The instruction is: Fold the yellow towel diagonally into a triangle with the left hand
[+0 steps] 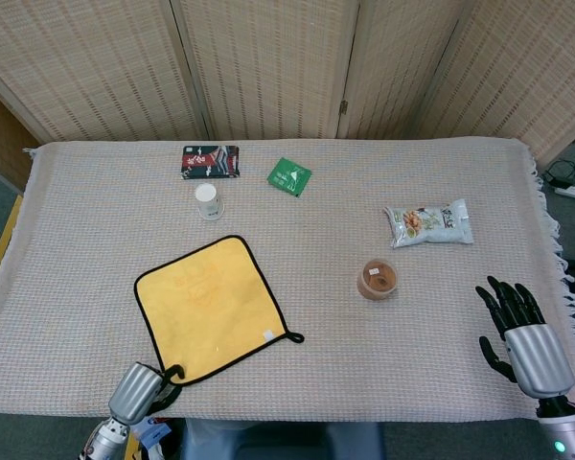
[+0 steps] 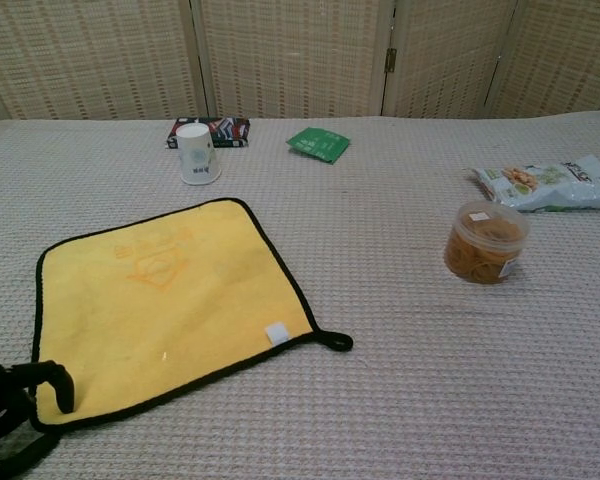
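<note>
1. The square yellow towel with black trim (image 1: 211, 309) lies flat on the grey woven-cloth tabletop (image 1: 364, 192), turned like a diamond, its hanging loop pointing right.
2. The left hand (image 1: 142, 391) sits at the towel's near corner, one dark fingertip (image 2: 62, 392) curled onto the yellow edge; whether it actually pinches the cloth I cannot tell.
3. The right hand (image 1: 519, 331) hovers over the tabletop's right edge, fingers spread, holding nothing.
4. A small white cup (image 1: 209, 200) stands just beyond the towel.
</note>
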Robot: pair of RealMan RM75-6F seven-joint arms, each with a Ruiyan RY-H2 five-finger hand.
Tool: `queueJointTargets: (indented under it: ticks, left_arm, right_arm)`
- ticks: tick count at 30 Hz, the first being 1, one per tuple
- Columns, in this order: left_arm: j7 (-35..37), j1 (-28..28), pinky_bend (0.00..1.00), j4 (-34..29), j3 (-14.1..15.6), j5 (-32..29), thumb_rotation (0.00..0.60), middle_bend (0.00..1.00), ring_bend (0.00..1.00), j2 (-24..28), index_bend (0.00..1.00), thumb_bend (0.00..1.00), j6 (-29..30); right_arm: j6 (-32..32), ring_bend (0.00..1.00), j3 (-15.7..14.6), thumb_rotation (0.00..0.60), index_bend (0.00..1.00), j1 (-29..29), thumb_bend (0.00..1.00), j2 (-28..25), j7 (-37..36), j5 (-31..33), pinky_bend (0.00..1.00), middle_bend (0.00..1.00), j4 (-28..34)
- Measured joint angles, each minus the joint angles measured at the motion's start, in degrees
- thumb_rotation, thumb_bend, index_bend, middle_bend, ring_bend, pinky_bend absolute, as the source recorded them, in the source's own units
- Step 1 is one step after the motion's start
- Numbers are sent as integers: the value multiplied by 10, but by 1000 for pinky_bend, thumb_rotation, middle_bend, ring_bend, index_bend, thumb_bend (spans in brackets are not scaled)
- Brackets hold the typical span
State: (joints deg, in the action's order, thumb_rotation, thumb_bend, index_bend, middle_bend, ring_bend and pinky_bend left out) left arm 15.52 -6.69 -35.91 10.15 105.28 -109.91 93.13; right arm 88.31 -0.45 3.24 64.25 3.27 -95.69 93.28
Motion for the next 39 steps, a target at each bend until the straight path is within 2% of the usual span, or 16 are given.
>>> queueJointTargets:
  ticks: [8,15,22,30,39]
  left_arm:
    - [13,-4,1000,34,-8,-9,600,1000,1000,-20,635,430,18]
    - [25,-13,1000,44,-21,-15,600,1000,1000,-25,655,467,54]
    - [20,-44,1000,23,-44,-25,600,1000,1000,-17,652,484,63]
    - [-3,-109,1000,-13,-79,-35,600,1000,1000,-5,640,484,38]
    - [-17,-187,1000,-18,-120,-64,600,1000,1000,-7,633,484,-44]
  right_arm:
    - [-1,0,1,600,0,0,513,0,2,3,0,0,0]
    - [-3,0,1,600,0,0,513,0,2,3,0,0,1]
    - [-1,0,0,600,0,0,513,-3,-3,2,0,0,0]
    - [-9,0,1,600,0,2,513,-3,-7,8,0,0,0]
    - [-22,0,4,600,0,5,513,-10,-27,27,0,0,-2]
